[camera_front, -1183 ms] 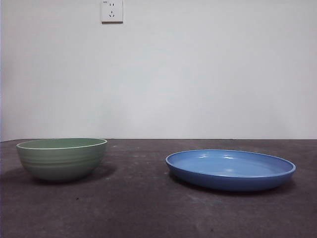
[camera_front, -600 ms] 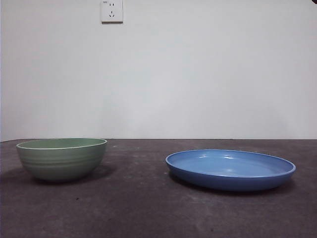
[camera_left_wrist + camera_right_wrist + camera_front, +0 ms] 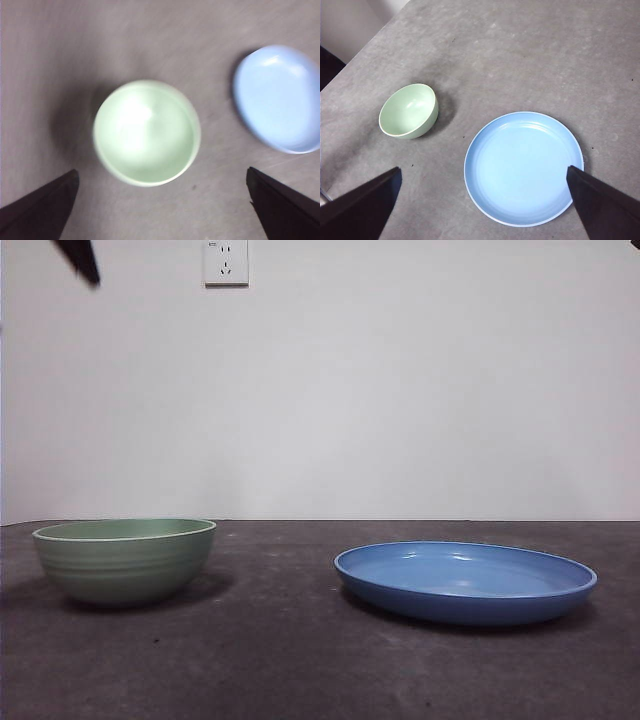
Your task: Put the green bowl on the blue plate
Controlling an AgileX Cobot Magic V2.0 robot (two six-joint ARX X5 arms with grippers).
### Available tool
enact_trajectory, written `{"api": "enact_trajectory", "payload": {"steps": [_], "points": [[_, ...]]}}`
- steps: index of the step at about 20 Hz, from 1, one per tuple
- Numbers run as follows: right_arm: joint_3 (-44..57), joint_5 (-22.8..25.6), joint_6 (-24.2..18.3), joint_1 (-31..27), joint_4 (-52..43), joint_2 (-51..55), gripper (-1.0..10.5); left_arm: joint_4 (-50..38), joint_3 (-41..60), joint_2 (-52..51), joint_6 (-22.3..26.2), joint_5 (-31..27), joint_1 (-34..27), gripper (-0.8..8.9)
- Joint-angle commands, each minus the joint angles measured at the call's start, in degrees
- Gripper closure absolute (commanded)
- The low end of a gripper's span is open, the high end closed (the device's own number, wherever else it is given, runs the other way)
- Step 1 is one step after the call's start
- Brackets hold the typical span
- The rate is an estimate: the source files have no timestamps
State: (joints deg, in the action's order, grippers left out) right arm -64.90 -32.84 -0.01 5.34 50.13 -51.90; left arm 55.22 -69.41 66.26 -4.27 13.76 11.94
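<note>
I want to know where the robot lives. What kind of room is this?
Probably a plain test room or lab, not a kitchen. A bare white wall with one power socket, a grey table, and only a green bowl and blue plate.

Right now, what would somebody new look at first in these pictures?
Probably the blue plate, wide and shiny on the dark table. Beside it, apart from it, sits the green bowl, upright and empty. The left gripper hangs above the bowl with its jaws open wide.
</note>
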Motion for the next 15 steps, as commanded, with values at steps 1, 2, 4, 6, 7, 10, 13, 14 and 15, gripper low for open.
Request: {"api": "enact_trajectory", "payload": {"steps": [1, 2, 4, 6, 7, 10, 13, 14, 15], "points": [[-0.76, -0.24, -0.07, 0.79, -0.33, -0.44, 3.8, -0.46, -1.20, 5.27, -1.20, -0.17, -1.57, 1.90], [-0.76, -0.24, 0.00, 1.09, -0.33, -0.44, 3.8, -0.55, -1.20, 7.72, -1.31, -0.15, -2.25, 1.90], [-0.76, -0.24, 0.02, 1.79, -0.33, -0.44, 3.8, -0.63, -1.20, 12.81, -1.38, -0.15, -3.50, 1.90], [-0.76, -0.26, 0.00, 2.58, -0.31, -0.44, 3.8, -0.74, -1.20, 17.94, -1.40, -0.04, -4.66, 1.90], [-0.76, -0.24, 0.00, 2.89, -0.31, -0.44, 3.8, -0.92, -1.20, 20.31, -1.40, 0.20, -5.01, 1.91], [-0.76, -0.26, 0.00, 3.17, -0.31, -0.44, 3.8, -2.32, -1.20, 26.93, -1.38, 0.26, -5.90, 1.91], [-0.76, -0.26, 0.00, 3.17, -0.31, -0.44, 3.8, -4.79, -1.20, 31.32, -1.40, 0.26, -6.19, 1.92], [-0.76, -0.26, 0.00, 3.17, -0.31, -0.44, 3.8, -5.40, -1.20, 32.52, -1.42, 0.26, -6.32, 1.92], [-0.76, -0.24, 0.00, 3.17, -0.31, -0.44, 3.8, -5.75, -1.20, 33.64, -1.40, 0.26, -6.36, 1.93]]}}
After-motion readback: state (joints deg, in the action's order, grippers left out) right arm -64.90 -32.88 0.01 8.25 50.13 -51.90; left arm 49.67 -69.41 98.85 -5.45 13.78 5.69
